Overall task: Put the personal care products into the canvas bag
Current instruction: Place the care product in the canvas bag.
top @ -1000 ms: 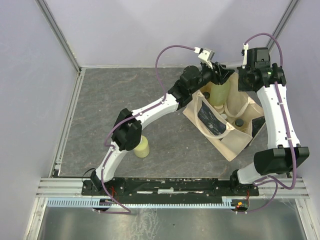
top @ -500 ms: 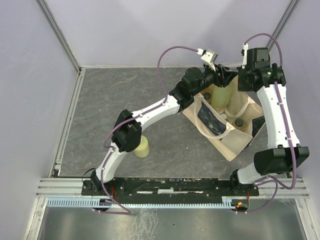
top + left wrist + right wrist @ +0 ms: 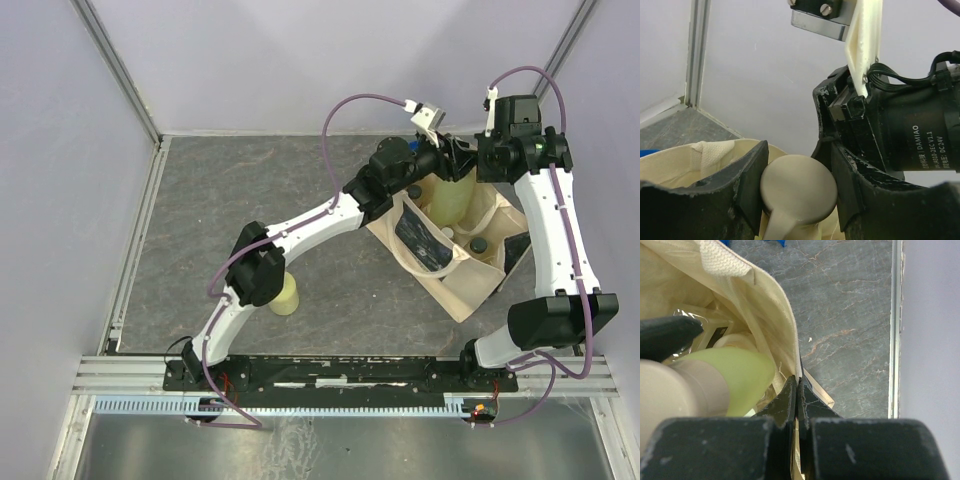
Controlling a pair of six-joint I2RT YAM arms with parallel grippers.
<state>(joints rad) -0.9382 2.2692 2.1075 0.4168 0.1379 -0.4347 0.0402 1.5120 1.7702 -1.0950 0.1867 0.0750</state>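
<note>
The yellow-green bottle (image 3: 742, 372) sits in the mouth of the bag (image 3: 470, 285), towards the far side of the opening. Its pale cap (image 3: 795, 176) is uppermost and its base points down into the bag. From overhead the long axis runs from the far rim towards the near side, leaning rather than flat or fully upright.

The left tool (image 3: 799, 194) is partly closed on the cap, one finger (image 3: 749, 192) pressed against each side and the round top facing the wrist camera. Only the cap is gripped, and the green body hangs free below it.

The right tool (image 3: 797, 390) is fully closed, pinching the cloth rim of the bag at its far right edge. The rim runs up from between its fingers, so that side of the opening stands up beside the bottle.

The bag stands on the worktop (image 3: 250, 200) at the right, mouth up. Its dark printed panel (image 3: 420, 235) faces the left arm, and a strap handle (image 3: 720, 260) lies folded at the rim. A black cap (image 3: 478, 243) shows inside from above. Deeper in, a clear item with a dark label (image 3: 715, 335) lies under the green bottle. The rest of the contents are too hidden to sort out.

A second bottle (image 3: 285, 297) of the same colour stands upright on the worktop, well apart from the bag and half tucked under the left arm's elbow.
</note>
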